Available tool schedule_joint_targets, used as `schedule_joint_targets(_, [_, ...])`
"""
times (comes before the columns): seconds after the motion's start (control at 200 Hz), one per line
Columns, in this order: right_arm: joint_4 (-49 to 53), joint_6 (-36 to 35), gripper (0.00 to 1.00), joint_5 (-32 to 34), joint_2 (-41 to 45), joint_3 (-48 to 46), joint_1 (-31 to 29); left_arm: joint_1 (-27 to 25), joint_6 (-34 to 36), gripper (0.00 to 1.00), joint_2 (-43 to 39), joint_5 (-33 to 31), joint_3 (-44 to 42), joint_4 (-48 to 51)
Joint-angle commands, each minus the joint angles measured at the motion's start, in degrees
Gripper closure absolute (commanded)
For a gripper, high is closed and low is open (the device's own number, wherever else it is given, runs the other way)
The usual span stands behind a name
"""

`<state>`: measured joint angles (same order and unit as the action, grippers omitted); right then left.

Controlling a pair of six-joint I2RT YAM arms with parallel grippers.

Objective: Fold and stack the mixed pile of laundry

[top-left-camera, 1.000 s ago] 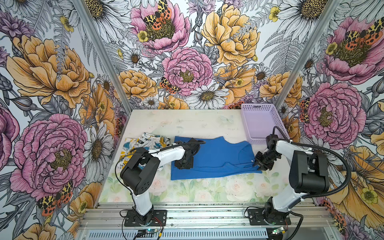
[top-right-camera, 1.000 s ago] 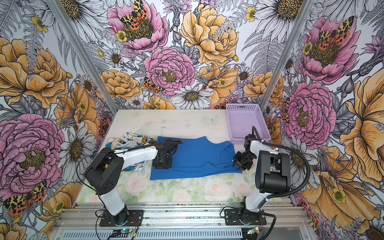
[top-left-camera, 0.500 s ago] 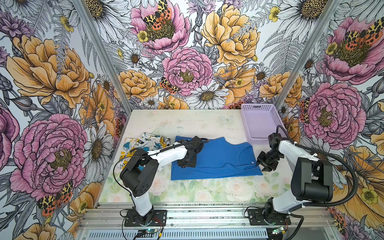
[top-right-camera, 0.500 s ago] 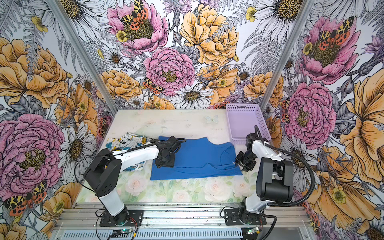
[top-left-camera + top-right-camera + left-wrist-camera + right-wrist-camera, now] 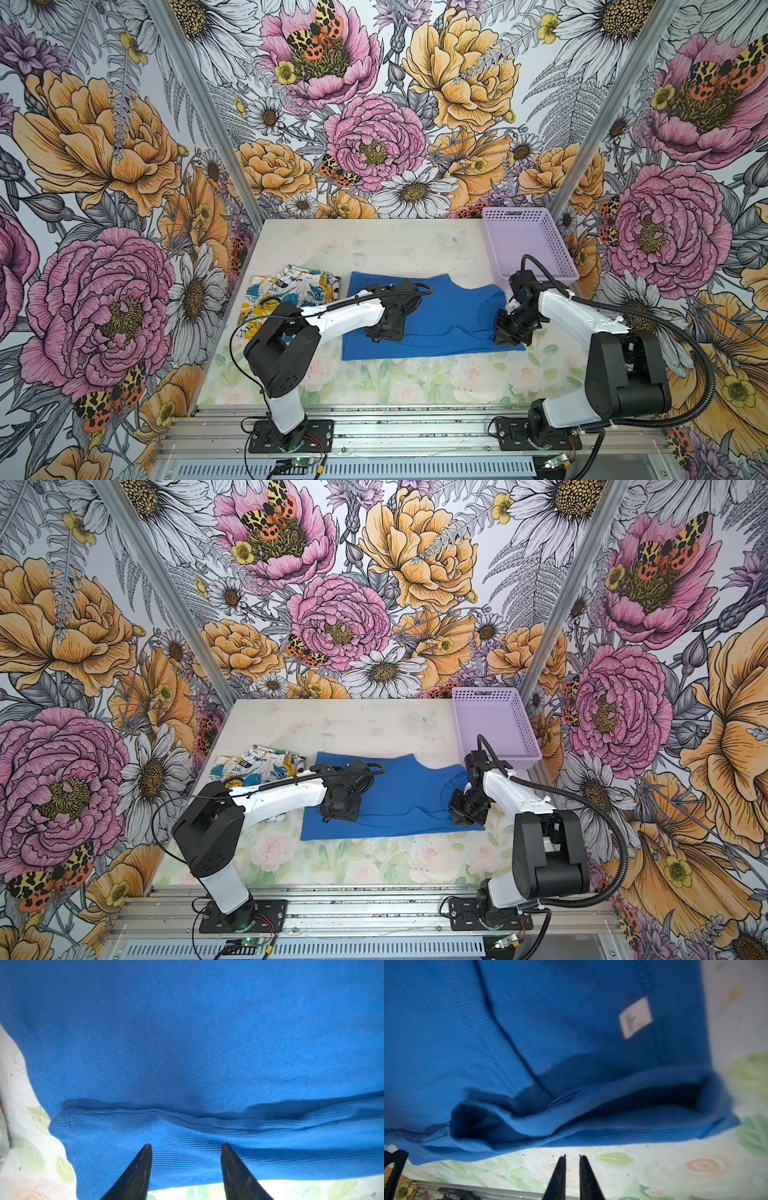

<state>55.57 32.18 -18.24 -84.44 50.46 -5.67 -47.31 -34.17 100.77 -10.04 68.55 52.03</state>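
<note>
- Spreads left gripper wider than before, empty over blue T-shirt; narrows right gripper almost shut, empty.
- Shows printed garment seemingly folded at T-shirt's 9 o'clock; T-shirt folding, stacking pending.

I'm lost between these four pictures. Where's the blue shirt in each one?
In a top view: blue shirt, middle of the floral table.
In a top view: same spot.
Left wrist: fills nearly the whole picture.
Right wrist: covers most of it, white label showing.
Shared landmark: the floral table bordering the shirt.
</note>
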Motion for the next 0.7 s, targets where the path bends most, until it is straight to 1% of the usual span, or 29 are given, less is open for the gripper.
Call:
schedule_joint_targets(0.0, [-5.9, -1.9, 0.85, -2.0, -0.7, -0.9, -2.1, -0.1, -0.9, 0.45, 1.2, -0.2, -1.2, -0.9])
schedule_joint_targets(0.19, [-9.8, -3.8, 0.85, -1.8, -1.8, -2.9, -3.4, 0.1, -2.3, 0.46, 1.2, 0.5, -3.7, -2.8])
schedule_joint_targets(0.38, [-12.4, -4.1, 0.86, -1.7, -2.2, -5.3, -4.6, 0.1, -3.0, 0.47, 0.8, 0.7, -5.3, -3.1])
schedule_joint_targets(0.53, [-13.0, -4.0, 0.86, -0.3, -0.5, -7.4, -5.0, 0.6, -3.4, 0.47, 0.5, 0.8, -6.2, -3.4])
schedule_joint_targets(0.585, [-13.2, -4.2, 0.83, 0.7, -0.7, -8.1, -5.1, 0.9, -3.6, 0.47, 0.5, 1.1, -6.8, -3.8])
schedule_joint_targets(0.691, [-13.9, -4.2, 0.71, 3.5, -1.0, -8.3, -5.0, 1.3, -3.4, 0.47, 0.8, 1.1, -7.2, -4.2])
